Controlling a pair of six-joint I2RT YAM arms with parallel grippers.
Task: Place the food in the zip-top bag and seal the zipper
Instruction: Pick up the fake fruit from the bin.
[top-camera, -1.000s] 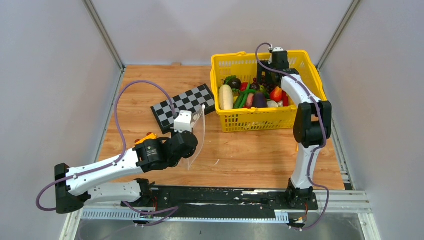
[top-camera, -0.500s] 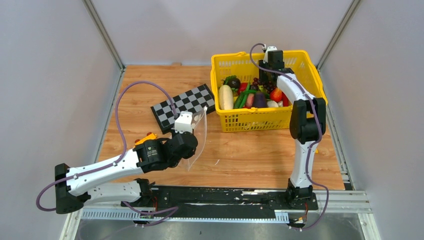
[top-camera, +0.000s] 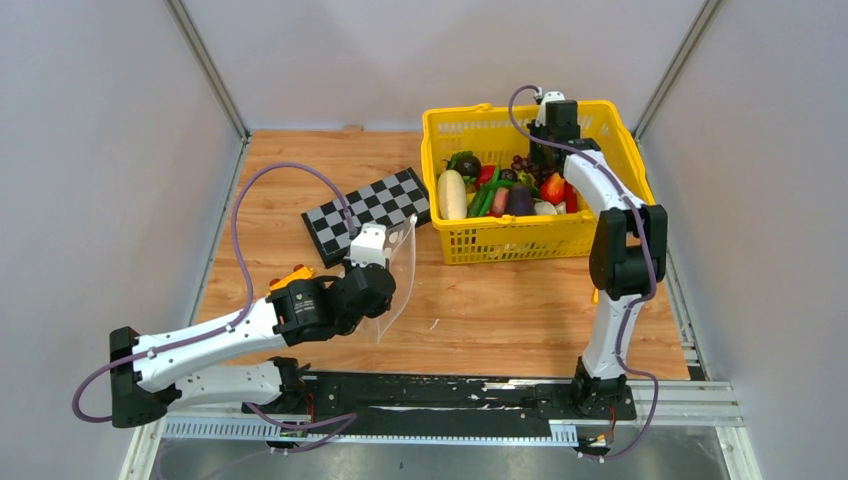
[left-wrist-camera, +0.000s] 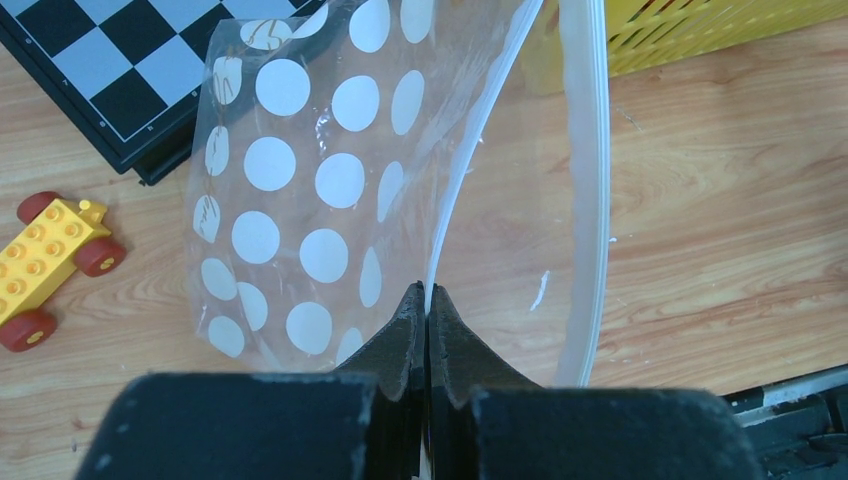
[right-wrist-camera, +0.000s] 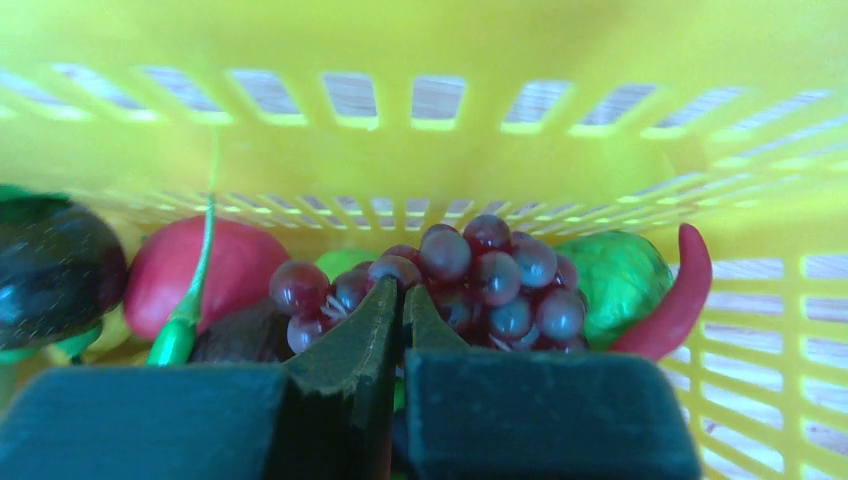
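Wooden table (top-camera: 500, 300): light plank surface, carrying everything below.
Yellow basket (top-camera: 510, 240): slatted plastic, standing at the far right of the table, full of toy food.
Checkerboard (top-camera: 365, 210): black and white, lying flat just left of the basket, angled.
Zip-top bag (left-wrist-camera: 300, 200): clear soft plastic printed with white dots, held upright above the table in front of the checkerboard, mouth gaping open; empty as far as can be seen.
Zipper (left-wrist-camera: 590, 200): two pale strips along the bag's mouth, bowed well apart, not sealed.
Food: all inside the basket, none in the bag. Long cream-white vegetable (top-camera: 452, 194) at the left end; dark round piece (right-wrist-camera: 50, 265), red round fruit (right-wrist-camera: 215, 270), green lump (right-wrist-camera: 610, 275) and red chilli (right-wrist-camera: 680, 295) clustered at the far side.
Grape bunch (right-wrist-camera: 490, 275): dark purple, near the basket's far wall, directly in front of the right claw.
Toy brick car (left-wrist-camera: 50, 265): yellow with red wheels, on the table beside the checkerboard's near corner.
Left gripper (left-wrist-camera: 427, 300): fingers pressed together, pinching the nearer zipper strip of the bag.
Right gripper (right-wrist-camera: 402, 300): down inside the basket, fingers closed tight, tips against the near edge of the grape bunch; cannot tell whether a stalk is caught between them.
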